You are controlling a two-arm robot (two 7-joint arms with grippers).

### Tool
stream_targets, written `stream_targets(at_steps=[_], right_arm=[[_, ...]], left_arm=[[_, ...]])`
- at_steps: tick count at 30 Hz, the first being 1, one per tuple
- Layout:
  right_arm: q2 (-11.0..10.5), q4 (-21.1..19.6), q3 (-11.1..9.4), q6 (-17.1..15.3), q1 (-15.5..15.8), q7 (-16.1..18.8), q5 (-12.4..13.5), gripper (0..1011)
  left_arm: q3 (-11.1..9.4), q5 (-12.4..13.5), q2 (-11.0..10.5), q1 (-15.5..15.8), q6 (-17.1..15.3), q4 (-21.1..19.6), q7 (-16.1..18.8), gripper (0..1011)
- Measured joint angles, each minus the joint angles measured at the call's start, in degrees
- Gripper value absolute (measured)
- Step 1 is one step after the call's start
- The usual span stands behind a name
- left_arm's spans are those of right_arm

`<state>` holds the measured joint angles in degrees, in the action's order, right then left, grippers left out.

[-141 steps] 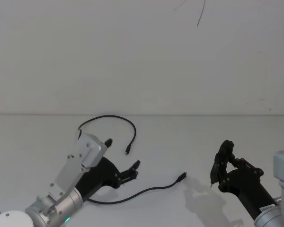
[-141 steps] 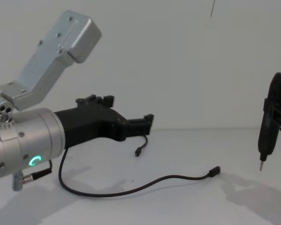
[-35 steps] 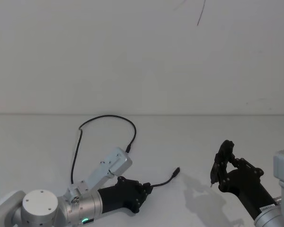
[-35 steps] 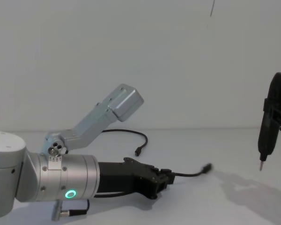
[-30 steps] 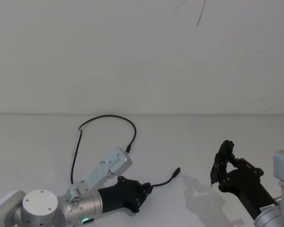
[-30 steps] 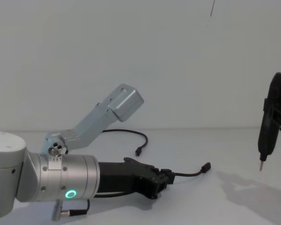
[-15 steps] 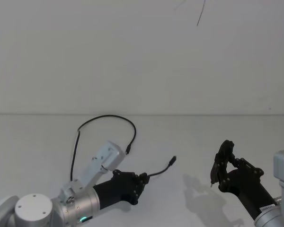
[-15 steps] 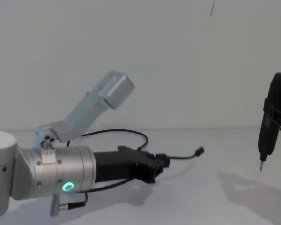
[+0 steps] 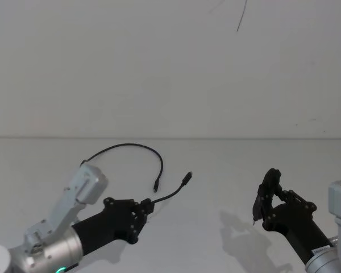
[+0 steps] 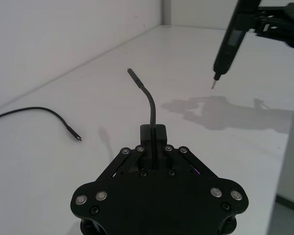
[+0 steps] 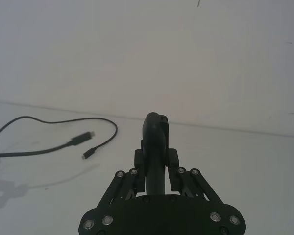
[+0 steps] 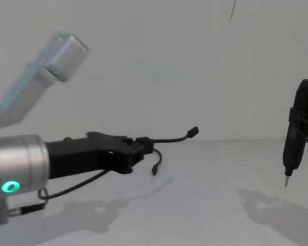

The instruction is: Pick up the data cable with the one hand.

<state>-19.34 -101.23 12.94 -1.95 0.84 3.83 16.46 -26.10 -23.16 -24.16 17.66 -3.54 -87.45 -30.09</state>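
Reading left end effector (image 9: 143, 208) at lower left of head frame as pinched tight on the data cable (image 9: 166, 195), a short way back from the near plug (image 9: 186, 178). No gap to close: already in hand, so left is the nearer arm by default.

Key relation: gripped stub runs out past the fingertips up and right toward frame centre, long axis roughly in line with the fingers and pointing away from the wrist. Looks clear of the worktop (image 9: 216, 170) in chest view, plug end highest. Same line in left wrist view, curving a little toward the tip.

Rest of the run trails back from the grip: wide arc across left-centre of head frame, ending at the far plug (image 9: 154, 185) just beside the end effector, slightly above it in frame. Judging the next move as a plain lift, straight up, enough to carry that tail.

Right end effector (image 9: 267, 199) at lower right, closed on a pen-shaped tool (image 12: 290, 154) with tip down, well apart from the cable.

Hard to make out:
- actual pad contact, masked by the fingers in head view
- cable run behind the left arm in chest view
- can't tell contact between far plug and worktop
- short lead (image 12: 23, 208) at lower left of chest frame, easy to confuse, not the target
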Motion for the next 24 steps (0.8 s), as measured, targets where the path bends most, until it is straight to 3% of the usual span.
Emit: stream_targets(at_steps=[11,18,24], right_arm=[[0.0,0.0,0.0,0.0,0.0,0.0,0.0,269],[0.0,0.0,0.0,0.0,0.0,0.0,0.0,269],[0.0,0.0,0.0,0.0,0.0,0.0,0.0,269]], left_arm=[[2.3,-2.2,-6.0,-4.2,-0.2,-7.4,-2.2,50],[2.1,-2.5,-7.6,-4.7,-0.3,-8.8,-3.5,50],[0.9,-2.4,-7.7,-4.1,-0.4,-8.7,-4.0,50]])
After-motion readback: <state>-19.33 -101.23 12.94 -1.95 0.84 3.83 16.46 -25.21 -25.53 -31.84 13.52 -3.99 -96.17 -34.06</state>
